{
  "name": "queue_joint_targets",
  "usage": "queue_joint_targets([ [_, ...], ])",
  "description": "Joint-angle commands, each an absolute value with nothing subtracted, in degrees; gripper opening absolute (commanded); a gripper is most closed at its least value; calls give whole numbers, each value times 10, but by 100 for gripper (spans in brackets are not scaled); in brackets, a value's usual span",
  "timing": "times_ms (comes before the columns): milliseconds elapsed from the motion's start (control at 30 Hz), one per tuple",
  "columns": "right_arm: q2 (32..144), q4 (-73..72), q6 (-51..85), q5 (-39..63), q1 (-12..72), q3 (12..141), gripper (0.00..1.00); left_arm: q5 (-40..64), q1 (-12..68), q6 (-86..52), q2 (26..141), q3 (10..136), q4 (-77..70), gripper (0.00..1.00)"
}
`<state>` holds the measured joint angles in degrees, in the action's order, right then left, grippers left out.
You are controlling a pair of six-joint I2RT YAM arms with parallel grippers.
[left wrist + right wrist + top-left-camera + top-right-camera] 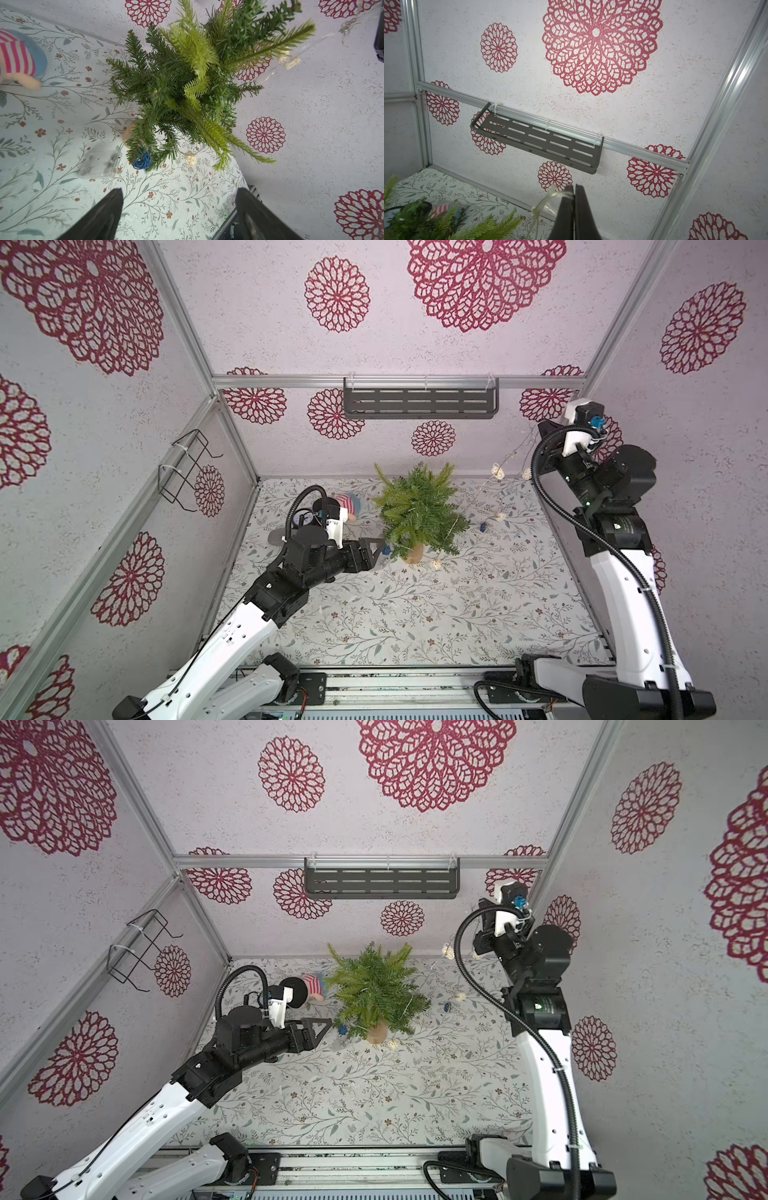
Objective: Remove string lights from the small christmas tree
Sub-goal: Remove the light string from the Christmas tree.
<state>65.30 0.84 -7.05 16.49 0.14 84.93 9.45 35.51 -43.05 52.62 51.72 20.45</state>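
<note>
The floral mat [415, 614] covers the whole floor of the booth. In both top views the small christmas tree [419, 510] [374, 990] stands on its tan base [414, 553], toward 12 o'clock of the mat's centre and short of the back wall.

The left gripper [179, 190] is held well above the mat at 9 o'clock of the tree's base. Its jaws are spread wide with nothing between them. The right gripper [573, 187] is raised high at 2 o'clock of the tree, near the back right corner. Its jaws are pressed together on the pale wire of the string lights [544, 205].

A grey slotted shelf [419, 402] hangs on the back wall at 12 o'clock. A black wire rack [187, 466] hangs on the side wall at 9 o'clock. A striped plush toy [348, 506] lies at 9 o'clock of the tree, partly hidden behind the left wrist.

From the raised gripper the wire runs down past cream balls [497, 471], which hang in the air at 2 o'clock of the tree. It goes on to the mat at 3 o'clock and in among the lower branches.

The clear battery box [99, 164] lies on the mat just beside the base. A blue ball [142, 161] sits under the lowest branches next to it. A lit cream ball [190, 158] is close by.
</note>
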Motion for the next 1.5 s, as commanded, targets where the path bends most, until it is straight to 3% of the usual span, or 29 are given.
queue_joint_targets([
  [0, 601, 14, -38, 161, 1, 818, 0, 62, 382, -455, 501, 507, 197, 89],
  [533, 435, 111, 37, 90, 0, 582, 0, 18, 484, -502, 519, 436, 116, 89],
  [867, 448, 113, 47, 110, 2, 603, 0, -85, 550, -537, 602, 385, -72, 86],
  [1200, 433, 139, 69, 112, 2, 597, 0, -227, 604, -601, 721, 365, -219, 72],
  [1467, 369, 214, 92, 47, 3, 587, 0, -261, 606, -603, 733, 359, -233, 73],
])
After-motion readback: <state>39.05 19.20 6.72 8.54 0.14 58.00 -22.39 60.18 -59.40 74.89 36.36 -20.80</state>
